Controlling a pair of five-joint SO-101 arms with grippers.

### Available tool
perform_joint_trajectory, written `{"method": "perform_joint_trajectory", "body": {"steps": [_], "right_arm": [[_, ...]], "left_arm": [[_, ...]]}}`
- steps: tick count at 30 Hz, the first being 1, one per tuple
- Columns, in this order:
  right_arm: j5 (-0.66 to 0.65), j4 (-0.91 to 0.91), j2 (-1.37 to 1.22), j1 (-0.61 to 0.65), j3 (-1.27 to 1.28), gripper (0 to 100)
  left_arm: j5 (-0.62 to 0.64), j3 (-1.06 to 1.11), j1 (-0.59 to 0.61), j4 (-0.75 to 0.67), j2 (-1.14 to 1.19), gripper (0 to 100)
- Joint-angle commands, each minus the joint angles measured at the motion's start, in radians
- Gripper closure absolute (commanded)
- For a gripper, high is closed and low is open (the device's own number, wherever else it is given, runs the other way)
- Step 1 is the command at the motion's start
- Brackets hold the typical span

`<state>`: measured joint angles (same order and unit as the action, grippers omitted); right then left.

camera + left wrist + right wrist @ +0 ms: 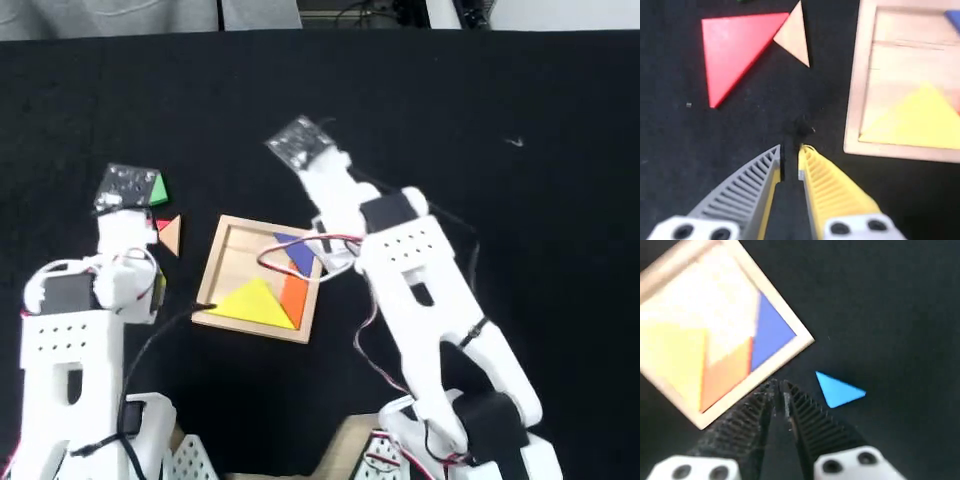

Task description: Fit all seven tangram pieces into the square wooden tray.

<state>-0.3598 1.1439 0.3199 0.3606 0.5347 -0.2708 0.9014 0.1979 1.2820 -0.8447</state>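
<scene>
The square wooden tray (226, 258) lies between the two arms and holds a yellow triangle (255, 303), an orange piece (292, 293) and a dark blue piece (295, 255). Outside it on the left lie a red triangle (735, 45), a small tan triangle (792, 37) touching its corner, and a green piece (158, 188). My left gripper (790, 150) is slightly open and empty, over bare cloth near the tray's corner (860, 142). My right gripper (779, 385) is shut and empty at the tray's edge (790, 347), next to a light blue triangle (837, 390).
Black cloth covers the table. The right arm (420, 290) reaches across from the front right, past the tray's right side, with cables (290, 250) hanging over the tray. A wooden base (345, 445) sits at the front edge.
</scene>
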Motion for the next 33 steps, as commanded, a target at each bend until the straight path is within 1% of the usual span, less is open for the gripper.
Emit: {"method": "perform_joint_trajectory", "body": {"steps": [1,3,4,6,9,14,17,19,20,21,22,25,26,27,29,31,33], "right_arm": [[0.11,-0.146,0.042,-0.08,0.122,98.7],[0.143,-0.192,0.025,-0.103,0.157,98.7],[0.152,-0.215,0.016,-0.109,0.174,98.7],[0.16,-0.264,-0.002,-0.123,0.209,98.7],[0.155,-0.342,-0.019,-0.14,0.259,98.7],[0.152,-0.414,-0.022,-0.15,0.3,98.7],[0.15,-0.42,-0.022,-0.149,0.302,98.7],[0.15,-0.42,-0.022,-0.15,0.298,98.7],[0.15,-0.42,-0.022,-0.15,0.298,98.7],[0.15,-0.423,-0.022,-0.15,0.298,98.7],[0.15,-0.437,-0.022,-0.15,0.302,98.7],[0.15,-0.466,-0.024,-0.15,0.306,98.7],[0.15,-0.468,-0.024,-0.15,0.306,98.7],[0.15,-0.47,-0.024,-0.15,0.306,98.7],[0.15,-0.471,-0.024,-0.147,0.314,98.7],[0.15,-0.471,-0.024,-0.147,0.315,98.7],[0.15,-0.468,-0.024,-0.15,0.317,98.7]], "left_arm": [[-0.025,-0.282,-0.015,0.21,-0.009,86],[-0.018,-0.317,-0.013,0.238,-0.009,77],[-0.02,-0.32,-0.001,0.235,-0.009,74],[-0.028,-0.326,0.039,0.206,0.0,74],[-0.091,-0.323,0.119,0.124,0.086,74],[-0.187,-0.395,0.229,-0.005,0.42,74],[-0.247,-0.463,0.252,-0.037,0.588,76],[-0.227,-0.481,0.237,-0.034,0.641,77],[-0.193,-0.487,0.222,-0.035,0.651,77],[-0.127,-0.493,0.214,-0.046,0.652,78],[-0.025,-0.504,0.208,-0.063,0.652,78],[0.356,-0.536,0.197,-0.089,0.657,78],[0.457,-0.545,0.174,-0.106,0.657,78],[0.528,-0.549,0.145,-0.135,0.66,78],[0.611,-0.539,0.082,-0.207,0.663,78],[0.664,-0.49,0.022,-0.301,0.664,78],[0.692,-0.426,-0.008,-0.394,0.664,83]]}}
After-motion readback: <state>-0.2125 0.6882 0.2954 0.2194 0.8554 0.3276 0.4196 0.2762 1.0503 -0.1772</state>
